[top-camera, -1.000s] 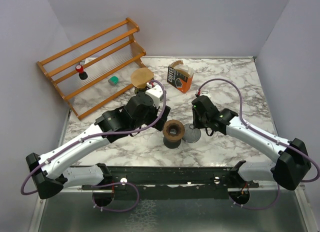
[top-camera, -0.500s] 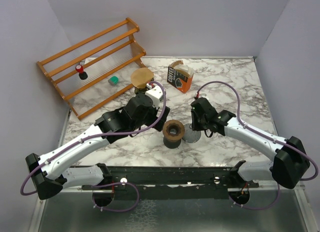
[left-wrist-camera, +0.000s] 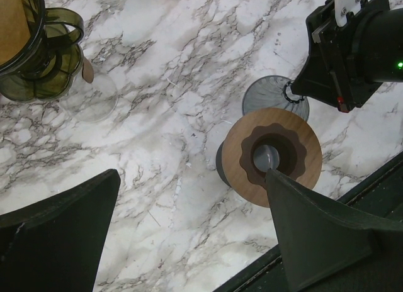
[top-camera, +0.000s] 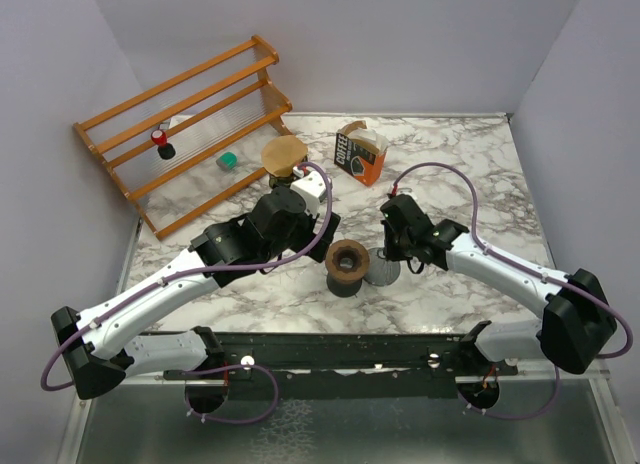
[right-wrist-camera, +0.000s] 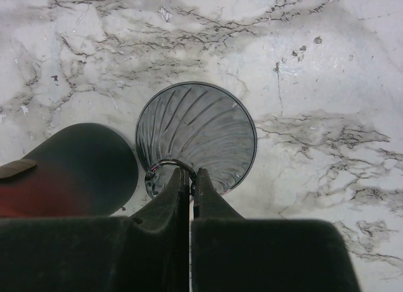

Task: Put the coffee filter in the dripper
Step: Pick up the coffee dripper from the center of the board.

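The left arm reaches forward over the marble table (left-wrist-camera: 157, 84). The left gripper (left-wrist-camera: 192, 179) hangs above it with the jaws spread wide, holding nothing. The right arm bends inward from the right side. The right gripper (right-wrist-camera: 189, 174) is low at the table, its fingers pressed together on the near rim of the grey ribbed dripper (right-wrist-camera: 195, 131). The dripper is empty and stands just beside a brown round holder (left-wrist-camera: 236, 147) with a dark scalloped inside. Farther back, a dark transparent jug (left-wrist-camera: 60, 28) carries what looks like the brown paper filter (left-wrist-camera: 12, 21). An orange carton (top-camera: 360, 156) behind reads "COFFEE".
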